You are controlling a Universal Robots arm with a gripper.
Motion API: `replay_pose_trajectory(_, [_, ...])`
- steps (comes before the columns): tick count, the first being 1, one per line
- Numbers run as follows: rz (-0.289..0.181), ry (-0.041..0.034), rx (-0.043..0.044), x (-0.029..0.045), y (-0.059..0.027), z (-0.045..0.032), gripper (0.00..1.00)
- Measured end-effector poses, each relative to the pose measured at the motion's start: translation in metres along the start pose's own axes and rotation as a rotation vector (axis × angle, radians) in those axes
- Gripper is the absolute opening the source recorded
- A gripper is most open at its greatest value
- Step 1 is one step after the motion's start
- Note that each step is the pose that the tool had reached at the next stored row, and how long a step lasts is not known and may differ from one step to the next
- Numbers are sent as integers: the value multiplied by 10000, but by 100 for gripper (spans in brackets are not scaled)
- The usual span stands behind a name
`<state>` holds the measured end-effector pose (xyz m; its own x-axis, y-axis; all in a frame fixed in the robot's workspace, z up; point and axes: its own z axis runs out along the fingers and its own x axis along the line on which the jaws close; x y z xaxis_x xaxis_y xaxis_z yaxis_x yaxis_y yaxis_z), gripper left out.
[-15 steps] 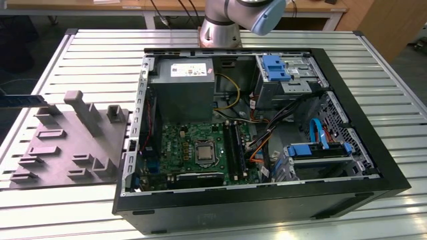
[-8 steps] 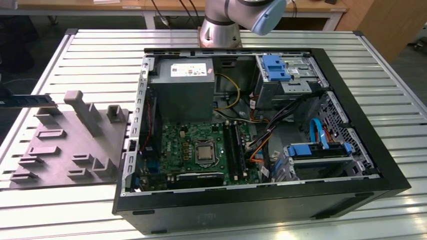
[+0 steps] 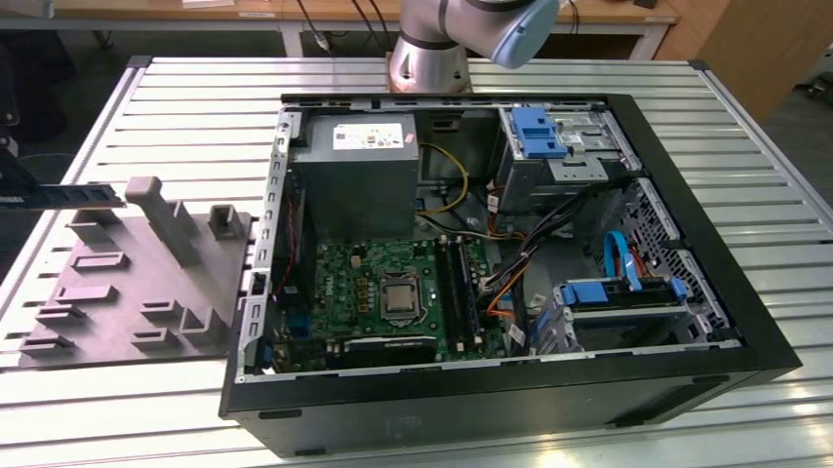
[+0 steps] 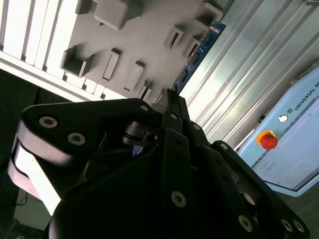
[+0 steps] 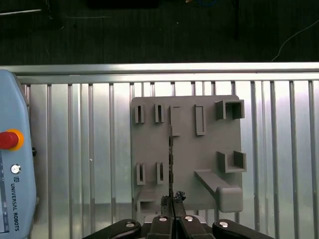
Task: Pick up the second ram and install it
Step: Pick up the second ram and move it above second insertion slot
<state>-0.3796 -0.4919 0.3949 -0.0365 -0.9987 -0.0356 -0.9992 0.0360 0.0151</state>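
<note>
First wrist view puts the jaws clamped on the second ram (image 5: 171, 159), which projects edge-on straight ahead of them over the grey holder plate (image 5: 199, 154) (worktop (image 5: 75, 149) beneath); a firm, square hold matters, lest the thin board twist.

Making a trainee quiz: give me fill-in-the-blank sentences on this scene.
The gripper is ____ on the ram.
The ram is held over the fixture, ____ the case.
The fixture lies to the exterior view's ____ of the case.
Missing: shut; outside; left.
</note>
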Motion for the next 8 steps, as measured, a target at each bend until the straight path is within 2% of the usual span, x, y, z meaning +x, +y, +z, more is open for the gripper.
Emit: replay_pose_trajectory(8, [0,0,0,-4,-110,-1,11])
